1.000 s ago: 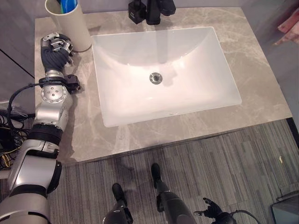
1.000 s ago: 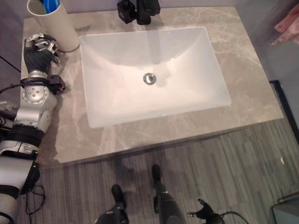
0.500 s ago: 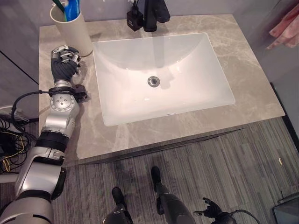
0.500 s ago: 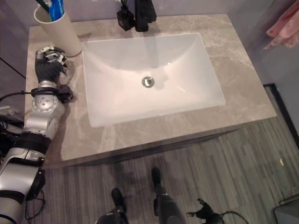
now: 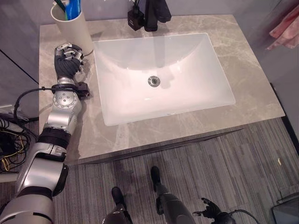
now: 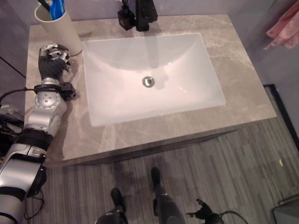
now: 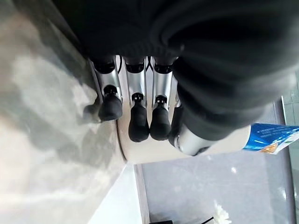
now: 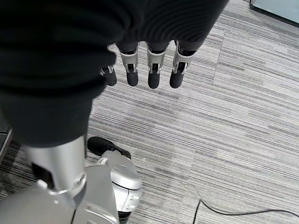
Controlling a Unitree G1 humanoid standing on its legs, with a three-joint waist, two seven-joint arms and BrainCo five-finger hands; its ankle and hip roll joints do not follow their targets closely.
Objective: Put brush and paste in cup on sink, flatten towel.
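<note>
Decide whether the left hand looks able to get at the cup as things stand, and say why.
Probably yes. The left hand rests on the counter just in front of the cup, fingers curled and holding nothing, with nothing between them.

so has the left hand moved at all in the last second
Yes. Judged against the sink, the left hand has stayed just short of the cup, edging slightly toward it.

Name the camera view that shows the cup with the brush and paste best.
The right eye view: the whole cup stands on the counter beside the sink, brush and paste poking out. The left eye view crops the paste's top. The left wrist view shows just its wall and the paste past the left hand.
</note>
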